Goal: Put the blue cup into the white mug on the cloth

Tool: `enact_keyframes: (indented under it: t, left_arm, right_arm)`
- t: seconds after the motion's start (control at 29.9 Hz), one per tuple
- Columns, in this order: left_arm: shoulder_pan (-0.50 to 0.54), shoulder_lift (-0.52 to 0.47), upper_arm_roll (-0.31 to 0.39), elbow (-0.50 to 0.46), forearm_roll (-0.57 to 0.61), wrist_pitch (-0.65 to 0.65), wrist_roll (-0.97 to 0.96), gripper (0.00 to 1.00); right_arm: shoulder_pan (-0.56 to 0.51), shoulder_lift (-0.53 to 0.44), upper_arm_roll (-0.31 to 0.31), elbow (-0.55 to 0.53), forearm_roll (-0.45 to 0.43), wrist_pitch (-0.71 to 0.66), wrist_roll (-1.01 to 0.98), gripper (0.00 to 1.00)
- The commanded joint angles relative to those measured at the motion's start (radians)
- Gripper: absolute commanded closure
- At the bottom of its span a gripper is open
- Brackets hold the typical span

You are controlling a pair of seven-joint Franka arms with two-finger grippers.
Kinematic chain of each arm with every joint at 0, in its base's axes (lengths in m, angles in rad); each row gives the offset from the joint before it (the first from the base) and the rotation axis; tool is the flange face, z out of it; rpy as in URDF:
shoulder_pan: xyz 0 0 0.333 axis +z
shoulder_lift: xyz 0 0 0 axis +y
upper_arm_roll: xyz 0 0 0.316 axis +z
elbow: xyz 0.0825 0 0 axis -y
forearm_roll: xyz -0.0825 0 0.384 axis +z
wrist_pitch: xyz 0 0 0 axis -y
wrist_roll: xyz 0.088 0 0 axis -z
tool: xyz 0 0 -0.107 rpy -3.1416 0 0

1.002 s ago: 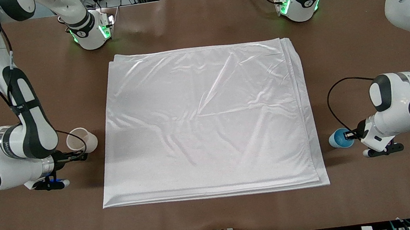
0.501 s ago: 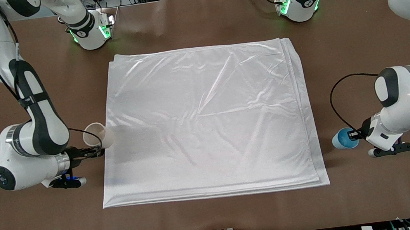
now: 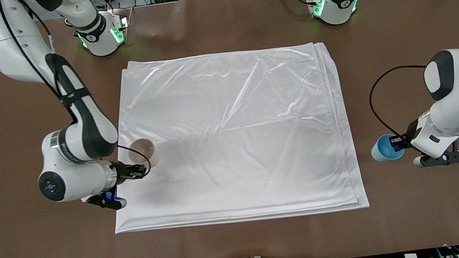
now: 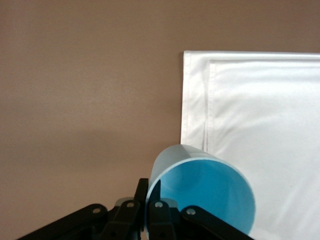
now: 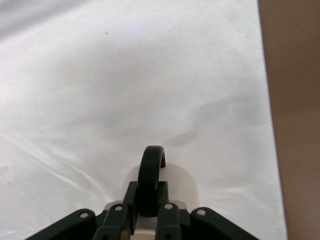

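- Brown tabletop [image 3: 244, 245] is seen carrying the cloth [image 3: 235, 137], which is spread flat in folded layers at its middle, between the two arms' ends.
- Cloth is also seen in the left wrist view [image 4: 260, 110] with layered edges at one corner, and in the right wrist view [image 5: 125, 90] filling most of the frame.
- Right hand [image 3: 140, 170] is held over the cloth near the edge toward the right arm's end; its fingers are clamped tight on the black loop handle [image 5: 151, 175] of the white mug [image 3: 142, 152].
- White mug is held tipped, mouth showing toward the front camera, over the cloth; its body is partly seen in the right wrist view [image 5: 185, 182].
- Left hand [image 3: 397, 143] is held over bare tabletop just beside the cloth's edge at the left arm's end; its fingers are pinched on the wall of the blue cup [image 3: 385, 149].
- Blue cup [image 4: 205, 192] is held tilted, mouth open to view, not over the cloth.
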Motion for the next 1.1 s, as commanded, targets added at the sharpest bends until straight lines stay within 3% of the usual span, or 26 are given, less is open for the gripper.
enact_keyframes:
  t: [0.0,0.23,0.47,0.97,1.07]
  left_arm:
    - [0.004,-0.036,-0.031,-0.013,0.024,-0.029,-0.003,1.00]
    - [0.001,-0.058,-0.060,-0.004,0.026,-0.067,-0.004,1.00]
    - [0.003,-0.072,-0.094,0.010,0.024,-0.090,-0.020,1.00]
    - [0.002,-0.093,-0.167,0.017,0.026,-0.129,-0.116,1.00]
    - [0.003,-0.093,-0.190,0.016,0.026,-0.135,-0.150,1.00]
  right_arm:
    - [0.070,0.011,-0.004,0.018,0.014,0.049,0.164,0.99]
    - [0.156,0.019,-0.004,0.018,0.024,0.084,0.347,0.99]
    - [0.205,0.020,-0.008,0.009,0.169,0.116,0.387,0.99]
    - [0.298,0.080,-0.011,0.007,0.159,0.261,0.511,0.98]
    - [0.303,0.091,-0.012,0.007,0.157,0.270,0.510,0.93]
